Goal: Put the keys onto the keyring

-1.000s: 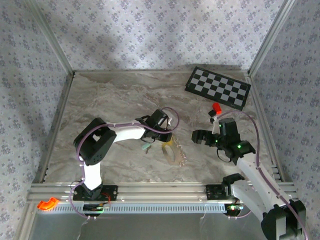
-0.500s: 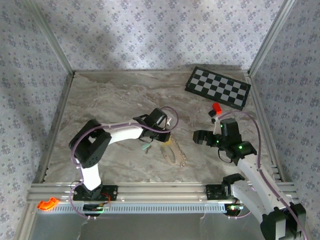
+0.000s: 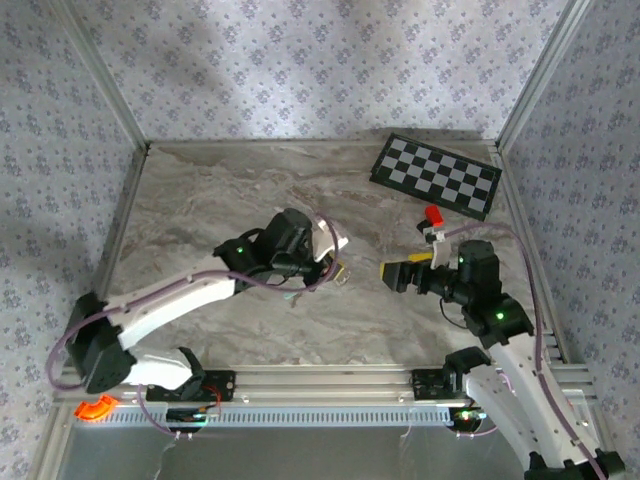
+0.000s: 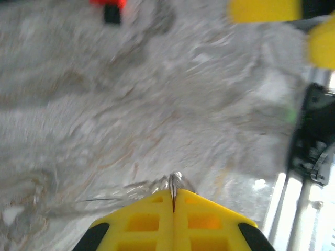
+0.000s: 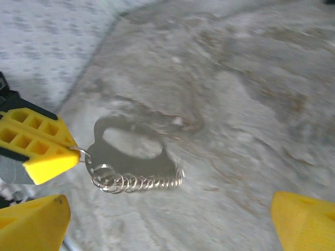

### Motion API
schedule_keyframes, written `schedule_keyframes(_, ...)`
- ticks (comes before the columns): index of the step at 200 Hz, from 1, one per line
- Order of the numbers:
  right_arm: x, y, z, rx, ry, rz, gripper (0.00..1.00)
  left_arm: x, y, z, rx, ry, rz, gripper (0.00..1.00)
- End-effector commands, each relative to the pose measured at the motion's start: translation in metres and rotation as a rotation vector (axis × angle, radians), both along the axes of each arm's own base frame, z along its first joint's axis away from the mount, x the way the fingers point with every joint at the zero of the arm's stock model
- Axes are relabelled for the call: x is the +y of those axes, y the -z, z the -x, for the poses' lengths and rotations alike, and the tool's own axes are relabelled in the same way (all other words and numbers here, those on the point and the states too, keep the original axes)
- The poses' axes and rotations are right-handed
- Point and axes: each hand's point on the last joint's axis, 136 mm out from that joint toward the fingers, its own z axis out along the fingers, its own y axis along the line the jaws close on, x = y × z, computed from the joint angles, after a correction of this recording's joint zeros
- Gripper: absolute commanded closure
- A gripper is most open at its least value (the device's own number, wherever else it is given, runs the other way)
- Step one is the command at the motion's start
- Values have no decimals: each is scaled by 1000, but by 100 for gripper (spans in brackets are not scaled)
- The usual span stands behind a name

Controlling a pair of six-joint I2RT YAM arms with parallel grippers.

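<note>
My left gripper (image 4: 173, 196) is shut on the keyring (image 5: 137, 180), pinching the small end link of the silvery chain between its yellow fingertips (image 5: 46, 157). The chain hangs off the table with a grey oval loop (image 5: 131, 151) behind it. In the top view the left gripper (image 3: 332, 268) holds it at mid-table. My right gripper (image 3: 393, 275) stands open just to its right, facing it, its wide-apart yellow tips framing the chain (image 5: 167, 225). A tiny pale piece by the left forearm (image 3: 292, 294) may be the key; it is too small to tell.
A red block (image 3: 433, 215) stands behind the right gripper. A checkered board (image 3: 436, 176) lies at the back right corner. Papered walls and metal rails close in the marble table (image 3: 200, 200).
The left arm has risen and lifted the keyring off the table, where it lay a second ago. The right gripper has risen too, still open.
</note>
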Motion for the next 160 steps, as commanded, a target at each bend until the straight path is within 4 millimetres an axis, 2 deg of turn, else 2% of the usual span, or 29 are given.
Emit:
schedule_keyframes(1, 23, -61, 28, -193, -187, -104, 0, 1, -41, 28, -153, 169, 99, 100)
schedule_keyframes(35, 35, -111, 71, -441, -360, -191, 2, 15, -89, 58, -281, 298, 223, 100)
schedule_keyframes(57, 38, -127, 88, -535, -419, -222, 13, 25, -111, 74, -341, 361, 277, 100)
schedule_keyframes(76, 42, -135, 96, -558, -457, -231, 32, 32, -122, 86, -379, 404, 296, 100)
schedule_keyframes(85, 44, -135, 98, -561, -467, -227, 37, 35, -125, 89, -393, 415, 296, 100)
schedule_keyframes(115, 51, -131, 102, -571, -495, -163, 27, 40, -126, 94, -427, 440, 262, 100)
schedule_keyframes(134, 59, -125, 101, -570, -517, -91, 24, 39, -121, 93, -435, 439, 221, 100)
schedule_keyframes(160, 73, -110, 101, -578, -563, 62, 12, 37, -114, 92, -440, 437, 173, 100)
